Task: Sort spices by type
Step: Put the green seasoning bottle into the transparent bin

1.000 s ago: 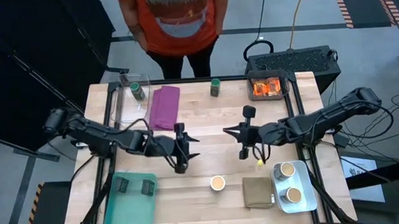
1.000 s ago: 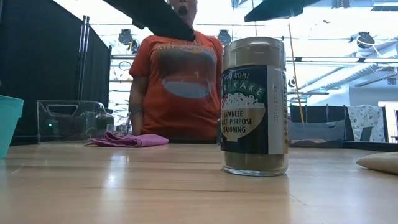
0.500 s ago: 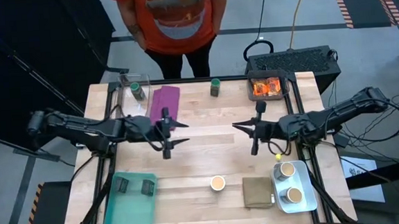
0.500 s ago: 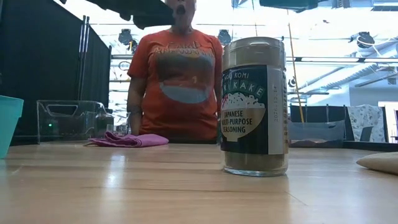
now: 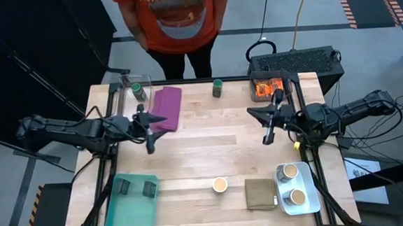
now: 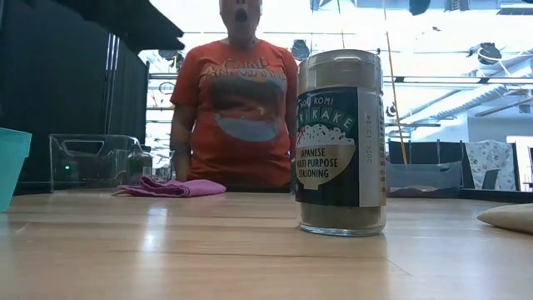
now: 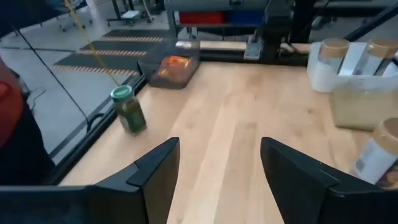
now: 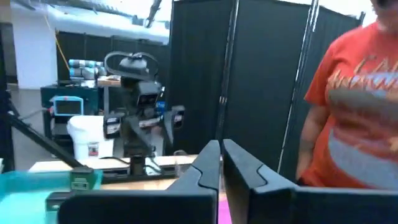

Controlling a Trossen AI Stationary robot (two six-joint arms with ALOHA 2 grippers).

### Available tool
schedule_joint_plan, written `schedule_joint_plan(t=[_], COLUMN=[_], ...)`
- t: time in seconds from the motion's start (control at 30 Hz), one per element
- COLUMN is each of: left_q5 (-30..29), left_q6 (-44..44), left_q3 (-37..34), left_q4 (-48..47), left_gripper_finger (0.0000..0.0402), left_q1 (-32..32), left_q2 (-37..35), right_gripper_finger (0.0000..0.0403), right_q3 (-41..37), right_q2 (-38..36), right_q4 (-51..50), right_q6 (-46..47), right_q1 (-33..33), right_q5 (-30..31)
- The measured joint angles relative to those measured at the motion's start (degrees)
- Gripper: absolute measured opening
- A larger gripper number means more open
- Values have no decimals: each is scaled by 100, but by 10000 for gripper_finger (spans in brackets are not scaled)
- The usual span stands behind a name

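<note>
Table: light wooden top [image 5: 210,144], pale planks, dark frame at the edges.
Purple cloth: folded [image 5: 165,107] on the far left part of the top, just beside the clear bin; seen low and flat [image 6: 171,187] from table height.
Olive-tan cloth: folded square [image 5: 260,193] near the front edge, touching the white tray.
Teal tray: [image 5: 127,217] at the front left corner, overhanging the edge.
Clear bin: transparent plastic [image 5: 125,103] at the far left corner.
White tray: [image 5: 304,184] at the front right.
Person: orange printed T-shirt [image 5: 179,16], dark trousers, standing behind the far edge.
Dark case: black box [image 5: 303,62] beyond the far right corner.
</note>
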Motion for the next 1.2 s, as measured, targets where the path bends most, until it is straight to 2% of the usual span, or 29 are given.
schedule_joint_plan(t=[0.2, 0.43, 0.6, 0.7, 0.8, 1.0, 1.1, 1.2], left_q5=[31, 12, -35, -388, -672, -705, -704, -704], left_q6=[89, 549, 741, 731, 586, 294, 271, 275], left_q3=[13, 11, 13, 13, 13, 13, 13, 13], left_q4=[-514, -923, -983, -1087, -1230, -1198, -1163, -1038], left_gripper_finger=[231, 231, 231, 231, 231, 231, 231, 231], left_q1=[-4, -4, -4, -4, 1, -4, -4, -4], left_q2=[-395, -642, -773, -868, -932, -892, -882, -871], right_gripper_finger=[0, 0, 0, 0, 0, 0, 0, 0], right_q3=[10, 691, 1452, 1960, 2468, 3306, 3717, 3922], right_q2=[231, 885, 1473, 1805, 2100, 2514, 2705, 2984], right_q4=[94, -334, -1430, -2292, -3289, -5124, -5965, -6425], right_q6=[583, 1121, 1874, 2481, 3227, 4928, 5641, 5789], right_q1=[-54, -52, -50, -71, -78, -132, -464, -1098], right_q5=[-6, 580, 1302, 1600, 1606, 1560, 1251, 943])
